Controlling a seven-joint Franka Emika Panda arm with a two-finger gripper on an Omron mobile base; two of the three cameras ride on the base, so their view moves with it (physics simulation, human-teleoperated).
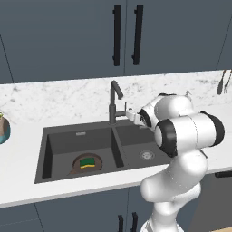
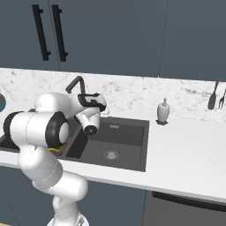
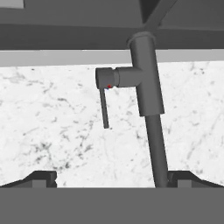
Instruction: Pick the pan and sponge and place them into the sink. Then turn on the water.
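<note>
The dark-brown pan (image 1: 75,164) lies in the left basin of the dark-grey sink (image 1: 59,144), and the green and yellow sponge (image 1: 88,162) rests in it. My gripper (image 1: 127,113) is raised just right of the dark gooseneck faucet (image 1: 113,102), behind the centre divider. It is open and holds nothing. The hand view is rolled over: the faucet's stem (image 3: 151,109) and its thin side lever (image 3: 105,109) stand close ahead, and my fingertips (image 3: 41,178) are spread wide at the bottom edge. The water is out of view.
A brown and teal vase with a plant sits on the counter at the far left. A white soap dispenser (image 2: 163,111) stands behind the sink's right side, and dark utensils (image 2: 215,95) hang on the marble backsplash further right. Dark cabinets hang overhead.
</note>
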